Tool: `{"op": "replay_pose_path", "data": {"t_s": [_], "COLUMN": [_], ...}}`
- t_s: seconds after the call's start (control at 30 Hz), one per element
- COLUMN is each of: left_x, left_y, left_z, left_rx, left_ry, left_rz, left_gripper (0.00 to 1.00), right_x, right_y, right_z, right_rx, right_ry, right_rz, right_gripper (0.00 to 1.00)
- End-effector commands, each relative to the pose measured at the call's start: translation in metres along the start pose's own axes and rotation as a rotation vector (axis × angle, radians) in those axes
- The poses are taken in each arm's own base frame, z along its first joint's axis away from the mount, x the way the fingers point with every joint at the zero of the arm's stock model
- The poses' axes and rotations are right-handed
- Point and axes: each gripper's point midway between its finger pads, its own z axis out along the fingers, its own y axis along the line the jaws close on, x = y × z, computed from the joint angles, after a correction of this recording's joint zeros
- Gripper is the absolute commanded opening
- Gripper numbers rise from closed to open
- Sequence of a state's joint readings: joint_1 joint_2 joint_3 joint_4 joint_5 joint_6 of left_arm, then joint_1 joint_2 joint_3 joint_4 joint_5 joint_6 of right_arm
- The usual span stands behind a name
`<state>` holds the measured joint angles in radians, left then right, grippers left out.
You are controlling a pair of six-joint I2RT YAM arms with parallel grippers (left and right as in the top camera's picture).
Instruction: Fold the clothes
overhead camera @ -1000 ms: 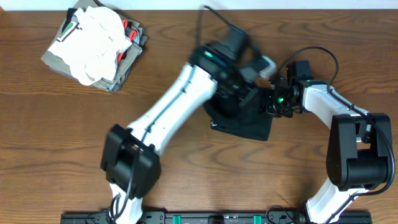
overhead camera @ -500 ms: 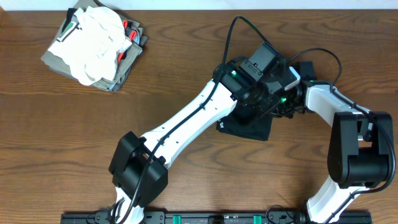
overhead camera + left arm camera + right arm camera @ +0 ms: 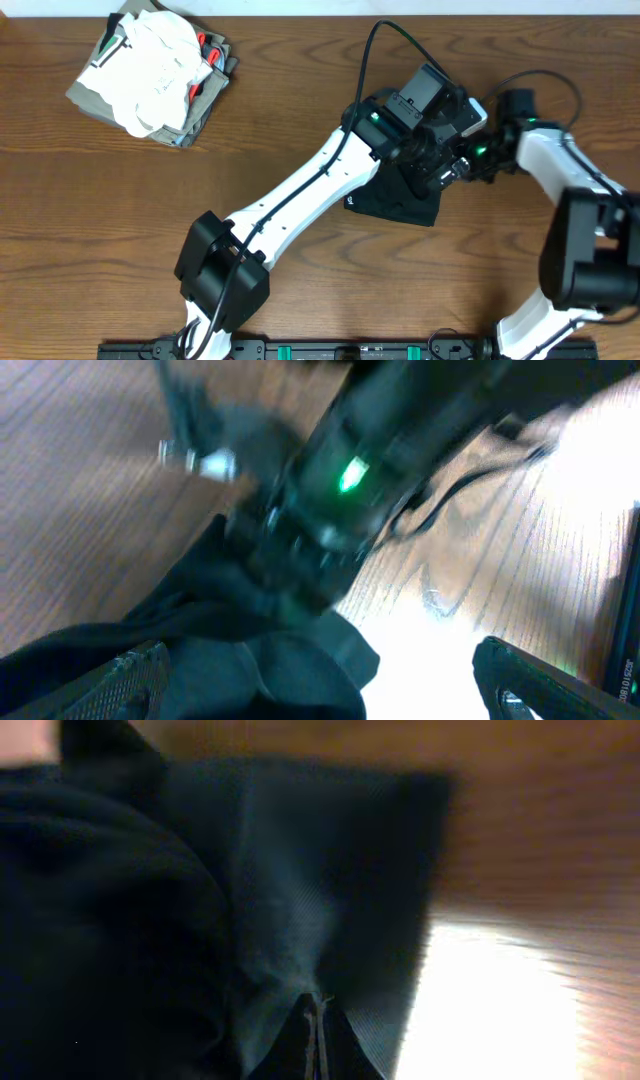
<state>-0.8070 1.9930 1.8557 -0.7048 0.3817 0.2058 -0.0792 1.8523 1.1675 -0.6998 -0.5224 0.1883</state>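
Looking down on a brown wood-grain counter (image 3: 100, 230), filling nearly the whole overhead view and showing darker streaks running side to side. Giving way along the far edge to a thin pale strip (image 3: 250, 6), too narrow for telling wall from floor. Ending at the near edge against a black rail (image 3: 330, 352) carrying green marks. Catching bright white glare (image 3: 430, 650) in the left wrist view, and showing another glare patch (image 3: 490, 985) in the right wrist view.

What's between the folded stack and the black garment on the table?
Only bare table, seen overhead, lies between the folded stack and the black garment; the left arm reaches across above it.
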Motion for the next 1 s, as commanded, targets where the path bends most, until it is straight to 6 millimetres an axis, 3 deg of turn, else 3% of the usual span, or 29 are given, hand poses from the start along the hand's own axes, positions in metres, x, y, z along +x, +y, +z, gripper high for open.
{"op": "replay_pose_path", "data": {"t_s": [0.0, 0.13, 0.27, 0.4, 0.53, 0.67, 0.83, 0.9, 0.97], "left_x": [-0.018, -0.022, -0.009, 0.014, 0.037, 0.054, 0.062, 0.062, 0.064], "left_y": [0.02, 0.043, 0.074, 0.111, 0.14, 0.159, 0.166, 0.167, 0.169], "left_z": [-0.036, -0.081, -0.125, -0.149, -0.163, -0.176, -0.18, -0.179, -0.178], "left_rx": [-0.051, -0.102, -0.169, -0.228, -0.269, -0.3, -0.31, -0.313, -0.32], "left_ry": [-0.079, -0.132, -0.143, -0.125, -0.098, -0.082, -0.072, -0.069, -0.063], "left_rz": [-0.053, -0.128, -0.205, -0.304, -0.394, -0.453, -0.479, -0.479, -0.482], "left_gripper": [0.98, 0.98, 0.98, 0.98, 0.98, 0.98, 0.98, 0.98, 0.98], "right_x": [-0.025, -0.027, -0.02, -0.013, -0.009, -0.007, -0.007, -0.005, -0.003], "right_y": [0.015, 0.034, 0.049, 0.064, 0.079, 0.088, 0.085, 0.082, 0.078], "right_z": [-0.042, -0.06, -0.055, -0.043, -0.036, -0.033, -0.028, -0.024, -0.021], "right_rx": [0.002, -0.025, -0.04, -0.045, -0.058, -0.063, -0.018, 0.0, 0.017], "right_ry": [-0.125, -0.162, -0.145, -0.119, -0.116, -0.115, -0.111, -0.097, -0.083], "right_rz": [-0.08, -0.166, -0.264, -0.345, -0.422, -0.463, -0.472, -0.471, -0.461], "right_gripper": [0.01, 0.13, 0.34, 0.52, 0.6, 0.59, 0.51, 0.43, 0.23]}}
